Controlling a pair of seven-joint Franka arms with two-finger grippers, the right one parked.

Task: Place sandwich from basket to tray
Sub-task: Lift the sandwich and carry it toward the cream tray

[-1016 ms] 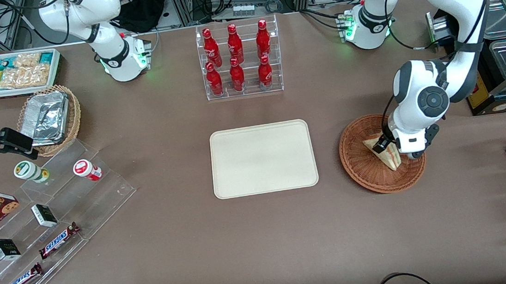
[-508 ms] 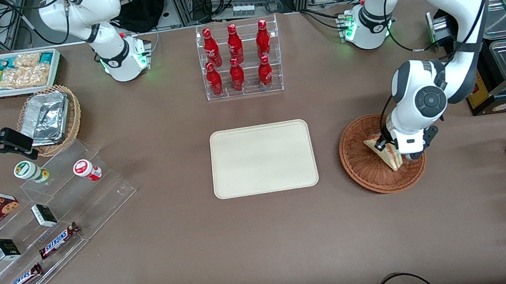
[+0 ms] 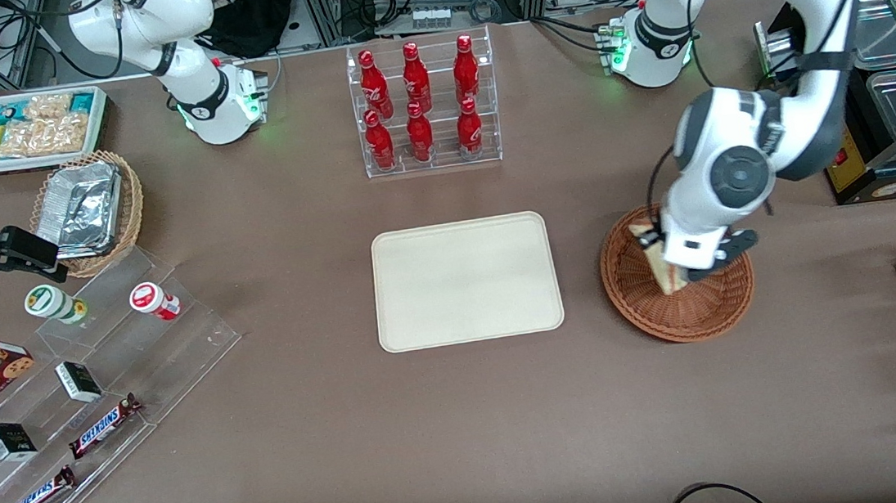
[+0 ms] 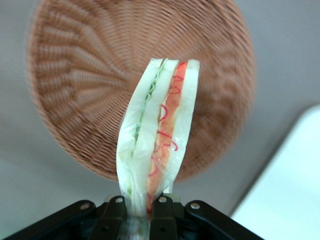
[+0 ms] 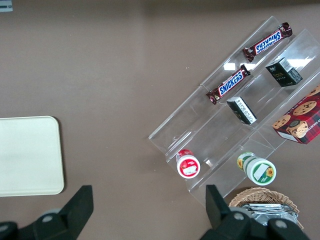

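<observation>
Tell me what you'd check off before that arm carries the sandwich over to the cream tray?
1. Grip: the gripper is shut on the sandwich, pinching one end. Ok.
2. Lift: in the wrist view the sandwich hangs above the basket, apparently off the weave. Ok, though how far it clears the rim, cannot tell.
3. Wrap: the clear film looks whole, filling layers in place. Ok.
4. Landing spot: the tray is bare. Ok.
5. Path: only table shows between basket and tray in the front view. Ok.
6. Hold strength: the sandwich sticks out far from the fingers, so it may swing. Cannot tell.
</observation>
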